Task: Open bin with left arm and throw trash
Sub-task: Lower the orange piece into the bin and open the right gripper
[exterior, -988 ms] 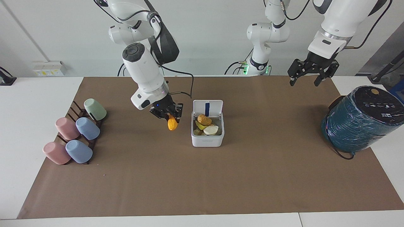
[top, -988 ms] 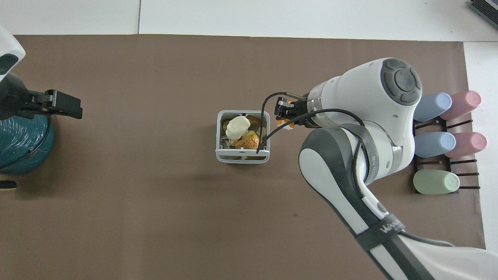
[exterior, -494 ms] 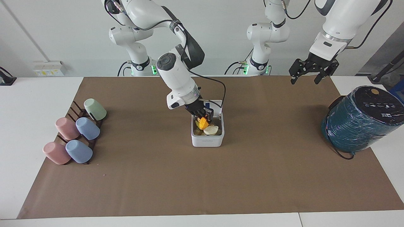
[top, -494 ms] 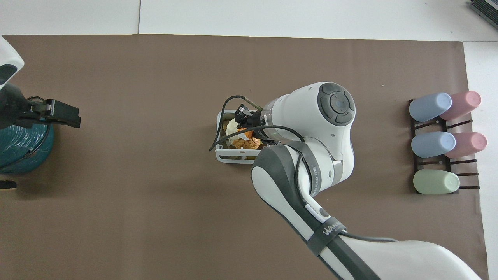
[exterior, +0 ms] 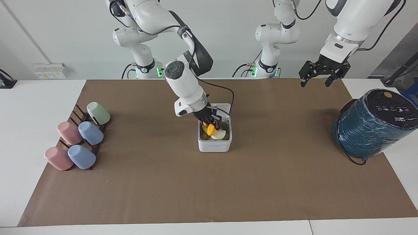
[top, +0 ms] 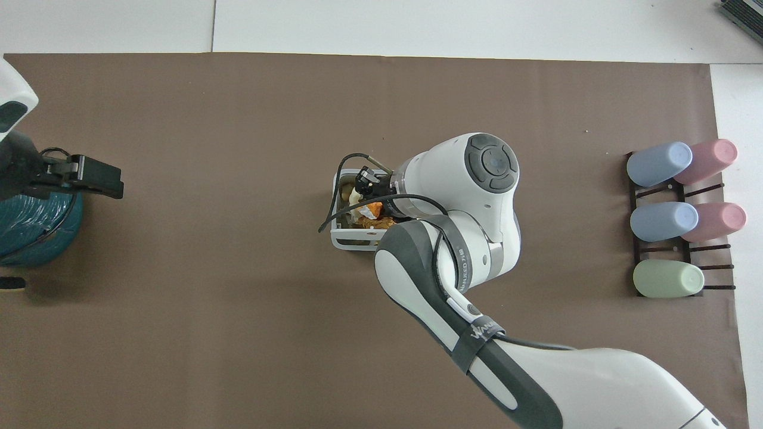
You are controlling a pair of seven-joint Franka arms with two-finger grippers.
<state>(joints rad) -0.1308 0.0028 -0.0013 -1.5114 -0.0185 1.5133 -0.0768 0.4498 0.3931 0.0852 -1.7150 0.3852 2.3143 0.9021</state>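
Since a second ago the right end effector [exterior: 210, 124] has swung from beside the small white square plastic bin [exterior: 214, 144] to just over its open mouth, pinching an oblong orange-yellow trash lump [exterior: 211, 129] above a cream-white lump [exterior: 219, 134] lying inside. Its arm partly hides the raised lid. That bin sits mid-table. Pastel cups on a dark rack [exterior: 79, 139] stand toward the right arm's end, a teal wrapped cylinder [exterior: 372, 125] at the left arm's end. There the left end effector [exterior: 320, 79] waits in the air, fingers spread, empty.
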